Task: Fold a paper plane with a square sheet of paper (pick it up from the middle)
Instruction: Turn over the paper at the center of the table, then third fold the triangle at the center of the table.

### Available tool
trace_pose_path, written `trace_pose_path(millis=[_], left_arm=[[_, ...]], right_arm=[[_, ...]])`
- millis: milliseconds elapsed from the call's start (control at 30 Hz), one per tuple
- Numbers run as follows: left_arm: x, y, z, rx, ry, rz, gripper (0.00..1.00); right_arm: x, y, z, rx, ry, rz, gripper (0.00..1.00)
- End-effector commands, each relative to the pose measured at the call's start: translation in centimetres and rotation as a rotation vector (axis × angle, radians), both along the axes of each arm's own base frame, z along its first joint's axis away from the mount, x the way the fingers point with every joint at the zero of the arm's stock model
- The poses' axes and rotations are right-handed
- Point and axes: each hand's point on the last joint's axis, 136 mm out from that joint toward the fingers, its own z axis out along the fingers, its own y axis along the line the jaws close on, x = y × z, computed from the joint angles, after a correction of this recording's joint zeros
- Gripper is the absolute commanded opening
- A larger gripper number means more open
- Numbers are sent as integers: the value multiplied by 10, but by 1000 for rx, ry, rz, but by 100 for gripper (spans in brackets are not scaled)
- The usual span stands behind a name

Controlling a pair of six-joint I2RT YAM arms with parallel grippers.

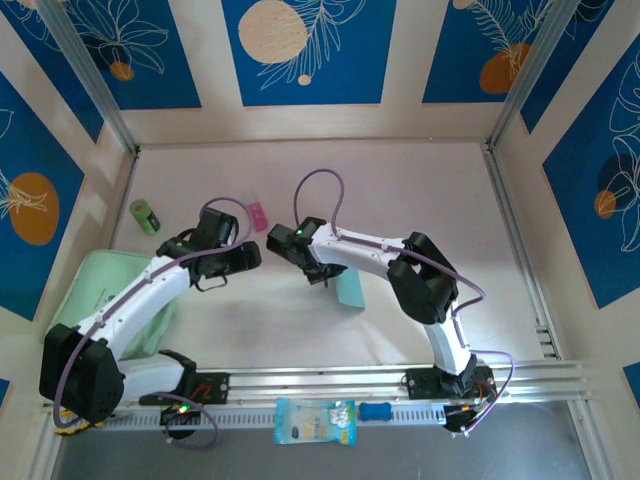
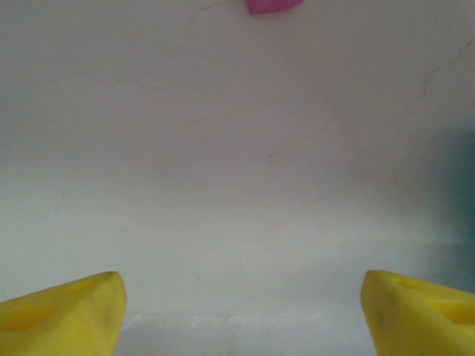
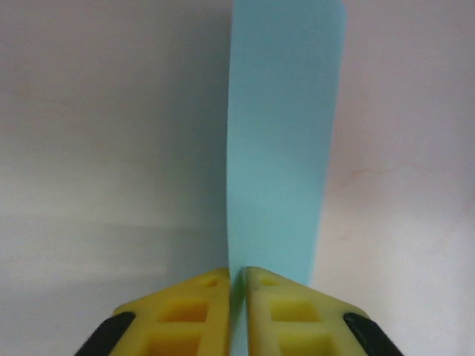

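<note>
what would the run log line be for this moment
left gripper: open, nothing in it, over table | right gripper: shut on paper | pink block: on table beyond left gripper

Both arms are built of smooth white links joined by bulky black motor housings. The left arm and the right arm each carry a thin purple cable that arcs loose near the wrist and runs along the links to a black base. Small green lights glow on the wrists and beside the left base. The left hand has two bright yellow, wedge-shaped fingers. The right hand has yellow fingers with square moulded recesses and black mounts behind them.
</note>
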Motion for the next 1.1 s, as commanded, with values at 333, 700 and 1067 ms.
trace_pose_path(millis=[333, 700, 1067], left_arm=[[-10, -67, -2, -366, 58, -197, 82], [3, -120, -21, -509, 132, -226, 76], [2, -166, -35, -511, 241, -349, 71]], right_arm=[[-14, -6, 40, 920, 72, -115, 33], [-27, -44, -2, 1107, 177, -240, 0], [-12, -49, -23, 1164, 239, -276, 0]])
